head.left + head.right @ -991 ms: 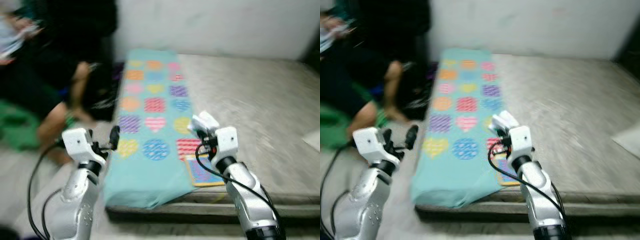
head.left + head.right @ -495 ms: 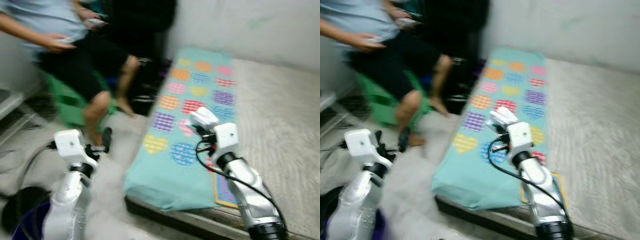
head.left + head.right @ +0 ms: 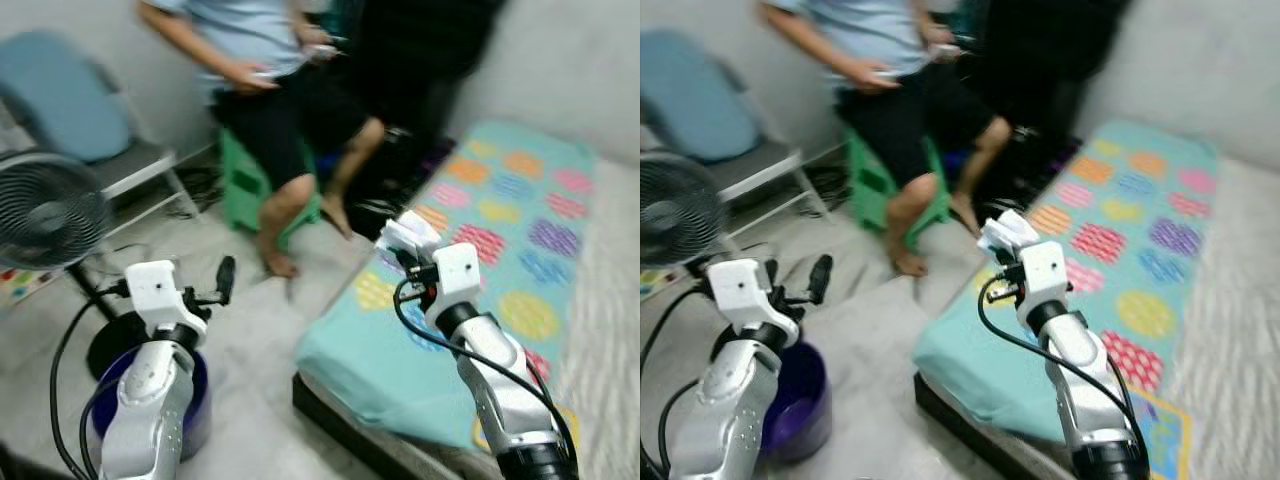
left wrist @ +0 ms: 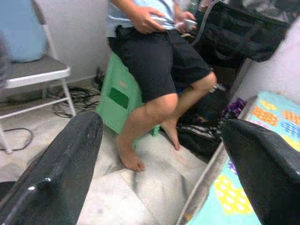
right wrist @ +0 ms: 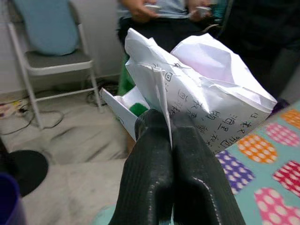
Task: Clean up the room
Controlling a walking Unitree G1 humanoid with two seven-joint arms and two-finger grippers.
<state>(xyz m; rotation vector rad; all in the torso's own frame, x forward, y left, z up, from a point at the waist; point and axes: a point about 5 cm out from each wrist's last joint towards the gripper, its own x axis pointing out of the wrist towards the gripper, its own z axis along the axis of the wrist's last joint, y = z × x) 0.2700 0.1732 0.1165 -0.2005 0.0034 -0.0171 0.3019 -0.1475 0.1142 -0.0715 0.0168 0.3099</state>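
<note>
My right gripper [image 5: 169, 123] is shut on a crumpled white paper [image 5: 197, 93] with printed writing; in the head view the paper [image 3: 406, 235] sticks up from the raised right gripper [image 3: 412, 262] over the near corner of the bed. My left gripper [image 4: 157, 164] is open, its two black fingers [image 4: 65, 164] spread wide, held out over the floor at the left [image 3: 224, 280]. A dark blue bin [image 3: 196, 400] stands on the floor just below my left arm.
A person [image 3: 290, 100] sits on a green stool [image 3: 245, 180] straight ahead, holding a controller. A black fan [image 3: 45, 210] and a folding chair [image 3: 120, 165] stand at left. The bed carries a teal heart-patterned cover [image 3: 500, 270]. Cables [image 4: 75, 96] lie by the wall.
The whole view has swung left from the bed toward the floor, bringing the fan, chair, person and blue bin into view. Both arms have moved a little; the paper stays gripped.
</note>
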